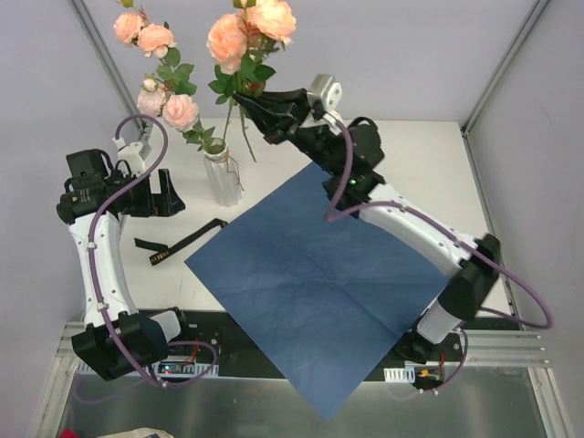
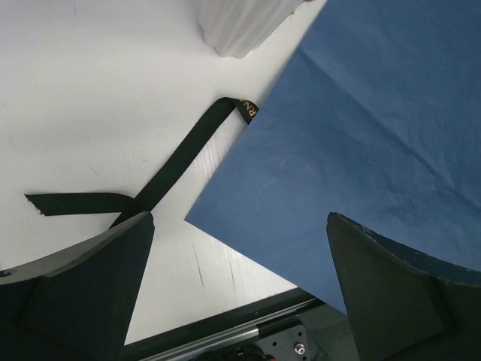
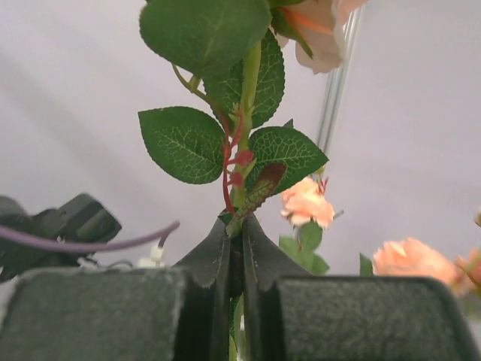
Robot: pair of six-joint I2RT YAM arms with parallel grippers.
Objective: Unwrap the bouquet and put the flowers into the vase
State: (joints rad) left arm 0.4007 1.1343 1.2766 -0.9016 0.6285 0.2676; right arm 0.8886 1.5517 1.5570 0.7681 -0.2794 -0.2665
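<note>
From above, the right end effector (image 1: 243, 95) is pinched shut on the thin green stem (image 1: 245, 137) of a leafy spray of peach-pink artificial roses (image 1: 251, 32). It holds the spray raised, with the stem's lower end hanging just beside the mouth of the small ribbed whitish translucent vase (image 1: 221, 178), on its right. More peach-pink blooms (image 1: 155, 41) stand in that vase. The left end effector (image 1: 169, 196) sits near the vase's left, spread wide and empty. A flat dark-blue paper sheet (image 1: 319, 274) lies open across the white table (image 1: 420, 155), and a black ribbon strip (image 1: 182, 242) lies at its left corner. In the left wrist view, the wide-apart fingers (image 2: 83, 293) frame the ribbon strip (image 2: 173, 165), a corner of the paper sheet (image 2: 376, 135) and the vase foot (image 2: 240, 26), gripping nothing. In the right wrist view, the right end effector (image 3: 234, 248) has its fingers closed on the stem (image 3: 248, 83) just below a cluster of green leaves (image 3: 188, 143). The likely trouble is that the long stem may swivel in so narrow a pinch and miss the small mouth. It could also push against the unsupported, top-heavy vase and tip it over.
</note>
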